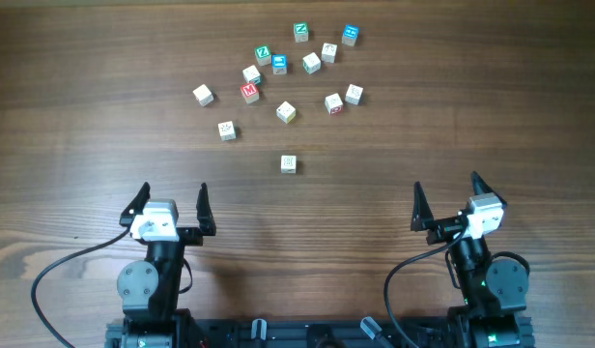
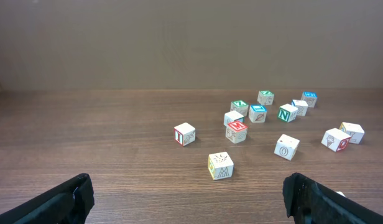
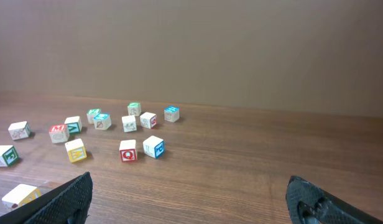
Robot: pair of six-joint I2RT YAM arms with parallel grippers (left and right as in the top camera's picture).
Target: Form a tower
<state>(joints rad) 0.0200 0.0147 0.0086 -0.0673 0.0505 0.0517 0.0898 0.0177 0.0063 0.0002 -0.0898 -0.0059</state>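
No tower stands yet. Nothing is stacked, so all the building is left. My left claw [image 1: 173, 193] and right claw [image 1: 446, 186], low in the overhead frame, gape wide and hold nothing. The cubes [image 1: 286, 112] lie singly in the upper middle, with one lone cube [image 1: 289, 163] near centre. They are small, pale wood, square-edged, with green, blue and red printed faces, on a dark grained table [image 1: 85, 116].
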